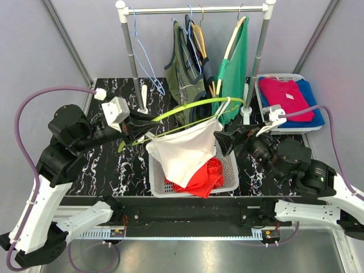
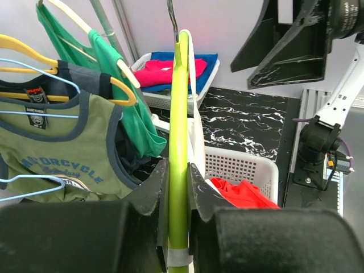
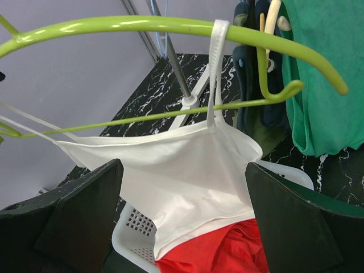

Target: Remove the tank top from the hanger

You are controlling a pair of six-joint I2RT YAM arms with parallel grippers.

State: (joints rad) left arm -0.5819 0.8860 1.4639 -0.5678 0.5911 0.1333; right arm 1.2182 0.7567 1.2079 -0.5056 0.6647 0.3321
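A white tank top [image 1: 185, 152] hangs by its thin straps from a lime-green hanger [image 1: 193, 104], its hem hanging free above a white basket [image 1: 230, 170]. My left gripper [image 1: 136, 132] is shut on the hanger's left end; in the left wrist view the green bar [image 2: 178, 142] runs between the closed fingers. My right gripper [image 1: 223, 142] is open just right of the tank top, below the strap still looped over the hanger [image 3: 219, 28]. In the right wrist view the white cloth [image 3: 182, 176] lies between the spread fingers, apart from both.
The basket holds a red garment [image 1: 205, 179]. A clothes rack [image 1: 193, 9] at the back carries olive [image 1: 185, 74] and green [image 1: 236, 68] tops on hangers. A second basket [image 1: 287, 99] with pink and blue clothes stands at the back right.
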